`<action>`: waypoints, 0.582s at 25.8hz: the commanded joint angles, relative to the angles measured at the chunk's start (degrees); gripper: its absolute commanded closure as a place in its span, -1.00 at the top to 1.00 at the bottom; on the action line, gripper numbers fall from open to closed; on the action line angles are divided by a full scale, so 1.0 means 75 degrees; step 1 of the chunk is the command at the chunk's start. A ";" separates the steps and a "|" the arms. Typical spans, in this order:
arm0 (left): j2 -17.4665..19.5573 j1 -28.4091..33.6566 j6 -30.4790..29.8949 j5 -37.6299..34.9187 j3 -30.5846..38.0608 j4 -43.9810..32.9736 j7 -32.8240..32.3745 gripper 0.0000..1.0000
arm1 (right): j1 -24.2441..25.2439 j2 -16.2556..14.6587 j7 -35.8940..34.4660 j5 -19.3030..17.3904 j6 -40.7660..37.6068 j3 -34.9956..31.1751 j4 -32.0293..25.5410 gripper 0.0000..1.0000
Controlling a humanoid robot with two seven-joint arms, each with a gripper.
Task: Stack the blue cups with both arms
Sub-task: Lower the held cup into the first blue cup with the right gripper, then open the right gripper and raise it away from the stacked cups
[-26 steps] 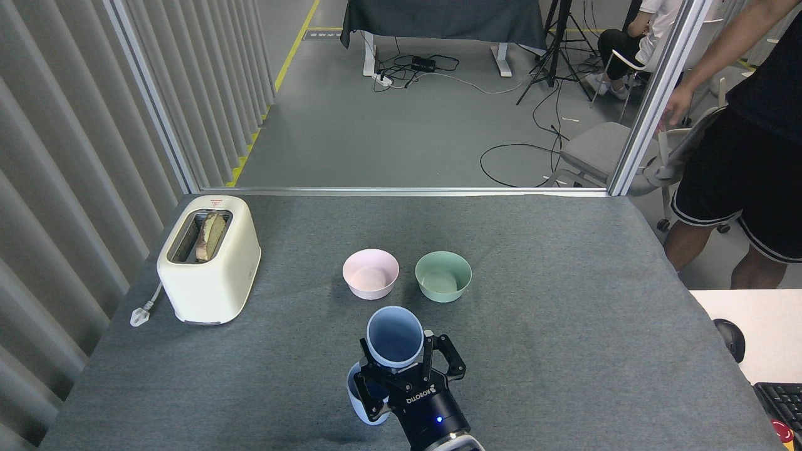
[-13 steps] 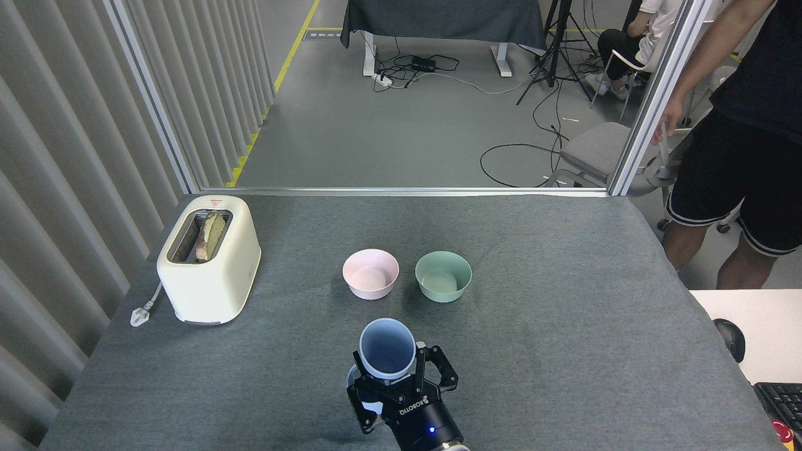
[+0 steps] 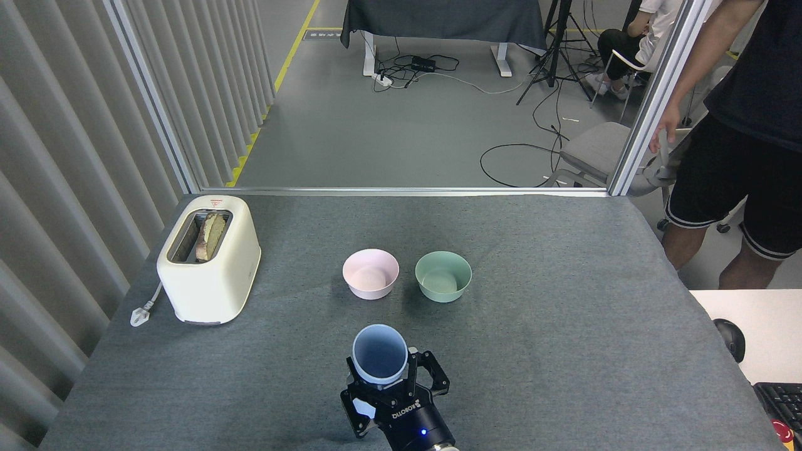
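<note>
**A:** From the head view, where is the blue cup (image 3: 379, 362)?

**B:** It is held upright above the near edge of the grey table (image 3: 564, 326), mouth facing up, in front of the two bowls and nearer the pink bowl (image 3: 370, 273) than the mint-green bowl (image 3: 443, 275). It is held apart from both.

**A:** And the pincer?

**B:** The right gripper (image 3: 383, 383) is coming in from the bottom edge, and its black fingers (image 3: 432, 376) are pinching the cup's wall below the rim. A blue light is glowing on its wrist.

**A:** Is the second cup showing?

**B:** A pale patch is peeking out between the fingers, low on the left. I cannot tell what it is.

**A:** The other arm?

**B:** It is lying outside the picture.

**A:** What else is lying about?

**B:** A cream toaster (image 3: 210, 260) is standing at the table's left side with bread in its slot, well apart from the cup, its plug (image 3: 141, 313) trailing just beside it. A person in black shorts (image 3: 739, 181) is standing beyond the table's right edge, one hand touching a metal post (image 3: 655, 100).
</note>
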 commanded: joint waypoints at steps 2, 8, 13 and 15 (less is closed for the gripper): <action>-0.0011 -0.0001 -0.0004 0.0000 0.0000 0.0000 -0.0001 1.00 | -0.0001 0.0013 0.0005 0.0000 -0.0076 -0.0010 0.0124 0.45; -0.0011 -0.0001 0.0008 0.0000 0.0000 0.0000 -0.0001 1.00 | -0.0001 0.0036 -0.0019 -0.0047 -0.0111 -0.0022 0.0276 0.56; -0.0011 -0.0012 0.0008 0.0000 0.0012 0.0000 -0.0001 1.00 | -0.0001 0.0036 -0.0264 -0.0094 -0.0076 -0.0010 0.0206 1.00; -0.0011 -0.0024 0.0008 0.0012 0.0012 0.0012 -0.0001 1.00 | -0.0001 0.0036 -0.0734 -0.0094 -0.0076 -0.0010 -0.0017 1.00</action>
